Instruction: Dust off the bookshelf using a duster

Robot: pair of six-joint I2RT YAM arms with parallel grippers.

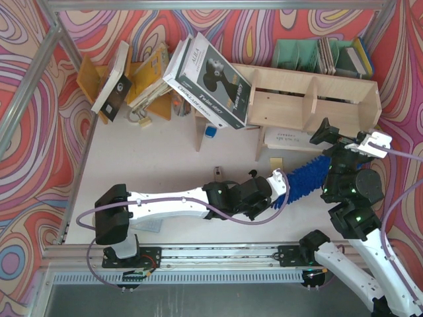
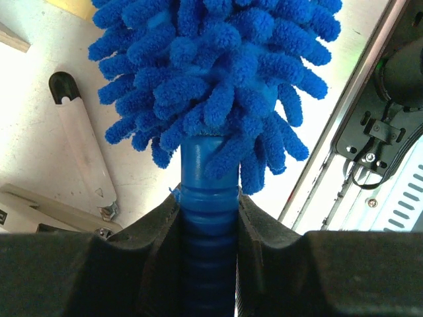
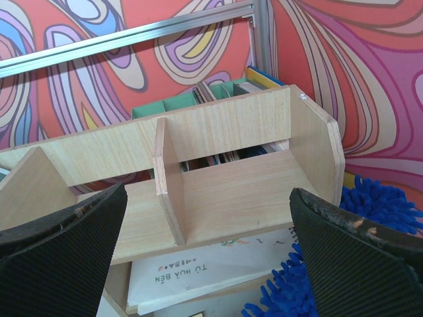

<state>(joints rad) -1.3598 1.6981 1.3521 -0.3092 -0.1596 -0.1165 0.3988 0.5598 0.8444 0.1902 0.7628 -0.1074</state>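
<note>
The top view looks steeply down from high behind the near edge of the bench [image 1: 165,158], far enough to take in its whole width. The left wrist view looks out along the left tool [image 2: 209,211], whose fingers fill the lower frame, very close on the duster [image 2: 211,79] at upper centre. The right wrist view faces the bookshelf [image 3: 218,178] from near, with the right tool [image 3: 208,251] framing the lower corners. All three views share the duster. The top and right wrist views share the bookshelf.
</note>
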